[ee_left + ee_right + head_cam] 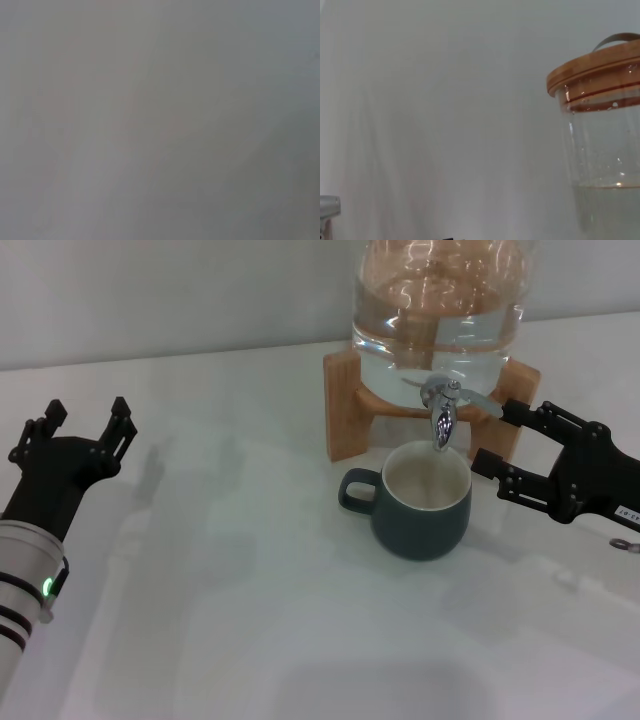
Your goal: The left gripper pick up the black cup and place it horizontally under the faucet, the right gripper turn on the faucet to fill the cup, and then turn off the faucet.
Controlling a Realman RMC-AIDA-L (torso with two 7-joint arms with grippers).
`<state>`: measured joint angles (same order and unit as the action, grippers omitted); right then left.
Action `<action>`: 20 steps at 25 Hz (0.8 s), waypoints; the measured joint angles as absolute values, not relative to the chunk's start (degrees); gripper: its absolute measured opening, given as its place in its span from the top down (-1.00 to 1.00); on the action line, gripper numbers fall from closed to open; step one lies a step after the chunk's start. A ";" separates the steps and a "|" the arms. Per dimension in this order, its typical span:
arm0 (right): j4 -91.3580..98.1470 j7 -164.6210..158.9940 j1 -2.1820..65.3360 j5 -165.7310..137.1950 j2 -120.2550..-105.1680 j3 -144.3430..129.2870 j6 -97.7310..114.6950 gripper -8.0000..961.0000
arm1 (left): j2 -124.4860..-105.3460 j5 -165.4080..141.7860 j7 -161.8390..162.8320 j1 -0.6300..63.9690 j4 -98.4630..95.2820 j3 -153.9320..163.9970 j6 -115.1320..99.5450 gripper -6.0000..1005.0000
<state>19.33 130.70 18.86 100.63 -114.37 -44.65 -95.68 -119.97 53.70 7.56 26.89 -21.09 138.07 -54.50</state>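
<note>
The dark green cup [425,512] stands upright on the white table, its cream inside facing up and its handle pointing to the left. Its mouth sits right below the spout of the chrome faucet [441,412]. My right gripper [494,438] is open just to the right of the faucet and the cup's rim, one finger [512,412] level with the faucet's lever and the other lower beside the cup. My left gripper [88,418] is open far off to the left, holding nothing. The left wrist view shows only a plain grey surface.
The faucet comes out of a large glass jar [437,300] of water on a wooden stand [346,410] at the back. The right wrist view shows the jar [602,165] with its wooden lid [592,70] against a white wall.
</note>
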 joint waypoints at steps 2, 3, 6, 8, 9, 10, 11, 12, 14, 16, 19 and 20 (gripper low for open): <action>19.33 130.70 18.85 100.63 -114.41 -44.64 -95.69 -0.68 | -119.97 53.71 7.56 26.89 -21.09 138.07 -54.23 -0.59; 19.33 130.69 18.80 100.62 -114.42 -44.64 -95.70 -0.68 | -119.97 53.71 7.56 26.92 -21.09 138.07 -54.14 -0.59; 19.33 130.69 18.61 100.56 -114.45 -44.58 -95.72 -0.68 | -119.97 53.72 7.56 26.96 -21.09 138.07 -54.07 -0.59; 19.33 130.69 18.28 100.68 -114.54 -44.22 -95.64 -0.68 | -119.97 53.71 7.56 26.98 -21.09 138.07 -54.05 -0.59; 19.33 130.70 18.04 101.01 -114.59 -43.84 -95.55 -0.68 | -119.97 53.69 7.56 26.98 -21.09 138.07 -54.05 -0.59; 19.33 130.69 17.75 101.37 -114.61 -43.37 -95.45 -0.68 | -119.97 53.69 7.56 26.98 -21.09 138.07 -54.05 -0.59; 19.33 130.69 17.62 101.53 -114.62 -42.97 -95.43 -0.68 | -119.97 53.68 7.56 26.98 -21.09 138.07 -54.05 -0.59; 19.33 130.70 17.42 101.77 -114.61 -42.16 -95.39 -0.68 | -119.97 53.61 7.56 26.94 -21.10 138.07 -54.10 -0.59; 19.33 130.70 17.23 101.80 -114.61 -41.19 -95.32 -0.68 | -119.97 53.54 7.56 26.81 -21.10 138.07 -54.31 -0.59; 19.33 130.69 17.09 101.82 -114.61 -40.42 -95.35 -0.68 | -119.97 53.51 7.56 26.75 -21.10 138.07 -54.43 -0.59; 19.33 130.59 17.08 101.80 -114.61 -40.52 -96.28 -0.68 | -119.97 53.43 7.56 26.73 -21.09 138.07 -54.48 -0.59; 19.33 130.46 17.15 101.73 -114.61 -40.67 -96.58 -0.68 | -119.97 53.42 7.56 26.74 -21.10 138.07 -54.49 -0.59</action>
<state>19.33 130.46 17.15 101.73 -114.61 -40.67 -96.58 -119.97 53.42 7.56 26.74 -21.10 138.07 -54.49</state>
